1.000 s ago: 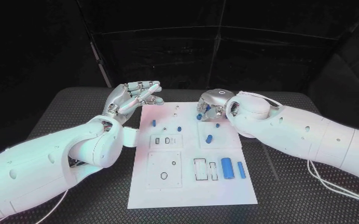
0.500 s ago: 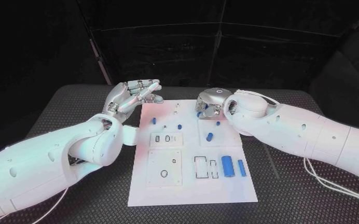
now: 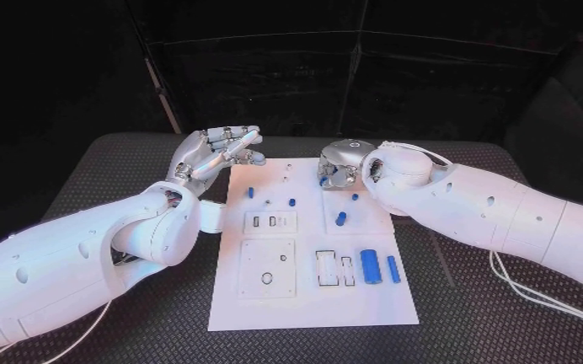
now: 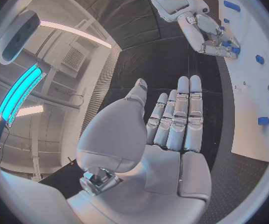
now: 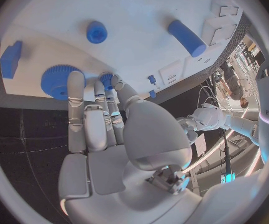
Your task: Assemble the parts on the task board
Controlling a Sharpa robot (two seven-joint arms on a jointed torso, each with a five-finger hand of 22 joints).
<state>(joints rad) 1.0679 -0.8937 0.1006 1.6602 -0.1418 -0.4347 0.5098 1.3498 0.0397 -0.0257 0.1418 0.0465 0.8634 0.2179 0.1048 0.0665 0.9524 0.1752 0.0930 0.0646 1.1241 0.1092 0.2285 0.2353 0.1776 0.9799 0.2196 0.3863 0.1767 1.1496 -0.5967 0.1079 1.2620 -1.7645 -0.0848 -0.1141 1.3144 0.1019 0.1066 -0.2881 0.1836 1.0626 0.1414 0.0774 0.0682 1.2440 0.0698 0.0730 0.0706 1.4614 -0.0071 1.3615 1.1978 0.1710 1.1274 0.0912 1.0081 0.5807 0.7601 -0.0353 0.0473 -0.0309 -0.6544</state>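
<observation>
The white task board (image 3: 243, 305) lies in the middle of the black table. My right hand (image 3: 341, 166) reaches down onto its far end. In the right wrist view, thumb and a finger of that hand (image 5: 100, 129) pinch a small blue toothed part (image 5: 106, 77), and another fingertip rests by a larger blue gear (image 5: 56, 82). My left hand (image 3: 216, 153) hovers beside the board's far left corner, fingers straight and apart from the thumb, holding nothing. Loose blue parts lie on the board: a short peg (image 3: 250, 192), another peg (image 3: 340, 218) and a thick cylinder (image 3: 369, 267).
White raised blocks with slots (image 3: 270, 222) and a square plate (image 3: 267, 269) sit on the board's near half. A thin blue bar (image 3: 393, 269) lies near the board's right edge. A black ribbed mat (image 3: 486, 322) surrounds the board, and a white cable (image 3: 516, 284) runs by my right arm.
The whole view has shifted slightly. Relative to the board, my right hand has moved slightly left; neither my left hand nor any loose part has visibly moved.
</observation>
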